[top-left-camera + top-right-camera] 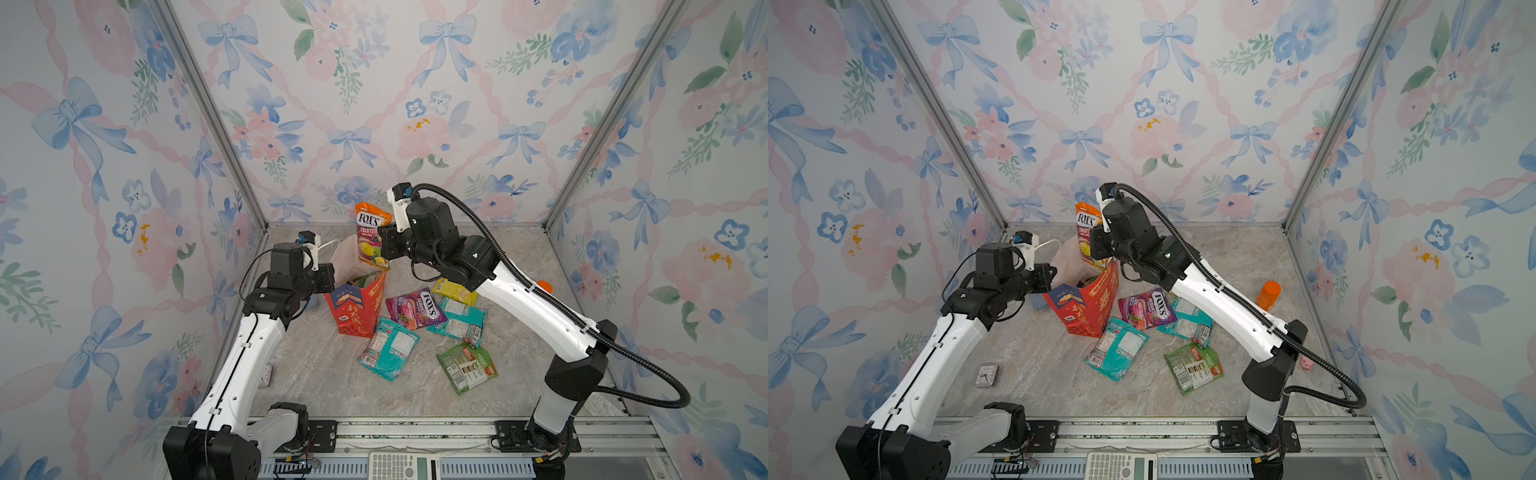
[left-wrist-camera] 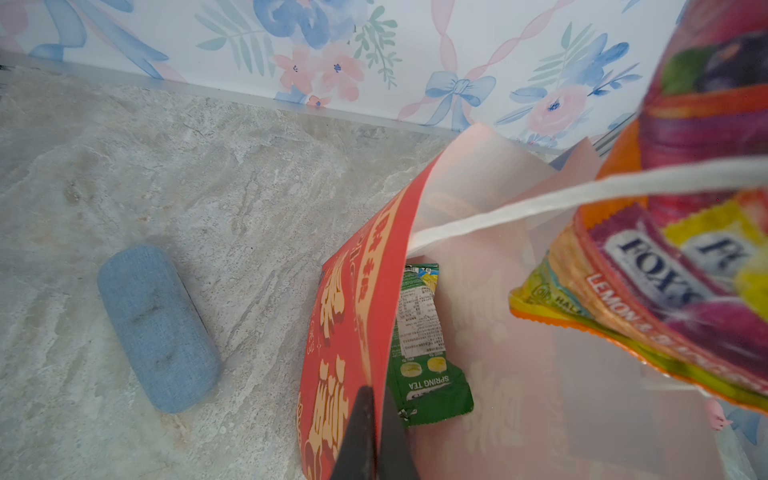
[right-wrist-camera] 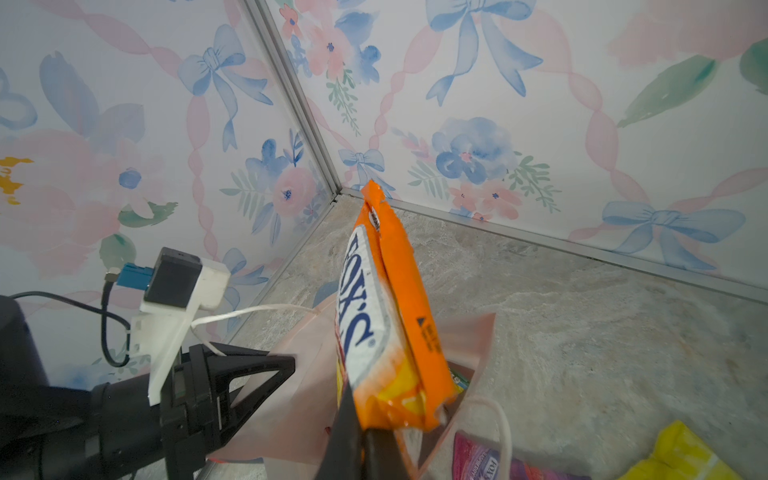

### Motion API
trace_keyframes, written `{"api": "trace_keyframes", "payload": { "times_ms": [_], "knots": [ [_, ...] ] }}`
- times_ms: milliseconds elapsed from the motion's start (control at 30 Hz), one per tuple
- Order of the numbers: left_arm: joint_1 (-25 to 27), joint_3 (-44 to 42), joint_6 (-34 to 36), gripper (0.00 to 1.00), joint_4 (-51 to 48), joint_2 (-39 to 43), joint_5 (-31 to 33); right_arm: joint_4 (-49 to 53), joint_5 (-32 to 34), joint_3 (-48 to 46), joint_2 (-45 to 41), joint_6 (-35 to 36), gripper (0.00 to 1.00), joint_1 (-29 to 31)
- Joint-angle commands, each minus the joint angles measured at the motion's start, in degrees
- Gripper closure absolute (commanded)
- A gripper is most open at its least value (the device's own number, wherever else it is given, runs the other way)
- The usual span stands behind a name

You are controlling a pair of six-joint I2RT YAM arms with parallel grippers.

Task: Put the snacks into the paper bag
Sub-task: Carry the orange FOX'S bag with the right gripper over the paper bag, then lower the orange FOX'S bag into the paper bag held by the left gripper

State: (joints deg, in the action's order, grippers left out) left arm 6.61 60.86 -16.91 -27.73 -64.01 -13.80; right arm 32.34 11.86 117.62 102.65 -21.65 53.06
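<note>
The red paper bag [image 1: 357, 309] [image 1: 1086, 309] stands upright at mid-table with its mouth open. My left gripper [image 2: 376, 391] [image 1: 330, 277] is shut on the bag's left wall at the rim [image 2: 353, 332]. My right gripper [image 3: 363, 415] [image 1: 385, 246] is shut on the right edge of an orange FOX'S packet [image 1: 371, 232] [image 3: 390, 316], held upright over the bag's mouth. A green packet [image 2: 426, 357] lies inside the bag. On the table to the right of the bag lie purple [image 1: 415, 309], yellow [image 1: 454, 291], teal [image 1: 459, 322] [image 1: 388, 348] and green [image 1: 467, 368] snacks.
A blue fabric case [image 2: 158, 328] lies on the table left of the bag. An orange-capped bottle [image 1: 1268, 295] and a pink pig toy [image 1: 1308, 364] sit near the right wall. A small clock [image 1: 987, 375] lies at the front left, and a calculator [image 1: 401, 465] on the front rail.
</note>
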Motion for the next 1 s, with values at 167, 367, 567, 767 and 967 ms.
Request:
{"api": "trace_keyframes", "payload": {
  "times_ms": [167,367,567,767,967],
  "knots": [
    [0.2,-0.8,0.5,1.0,-1.2,0.7,-0.1,-3.6,-3.2,-0.9,-1.0,-1.0,1.0,1.2],
    [0.2,-1.0,0.5,1.0,-1.2,0.9,-0.1,-4.2,-6.9,-0.9,0.4,-0.8,1.0,1.5],
    [0.3,-0.9,0.4,1.0,-1.1,0.9,0.1,-5.5,-10.4,-2.0,1.4,-0.3,1.0,1.7],
    [0.2,-1.0,0.6,1.0,-1.1,0.9,0.2,-5.8,-12.1,-2.1,2.8,0.6,1.0,1.6],
    [0.3,-1.0,0.6,1.0,-1.1,0.8,0.3,-6.9,-13.5,-3.1,3.6,1.9,1.0,1.6]
  ]
}}
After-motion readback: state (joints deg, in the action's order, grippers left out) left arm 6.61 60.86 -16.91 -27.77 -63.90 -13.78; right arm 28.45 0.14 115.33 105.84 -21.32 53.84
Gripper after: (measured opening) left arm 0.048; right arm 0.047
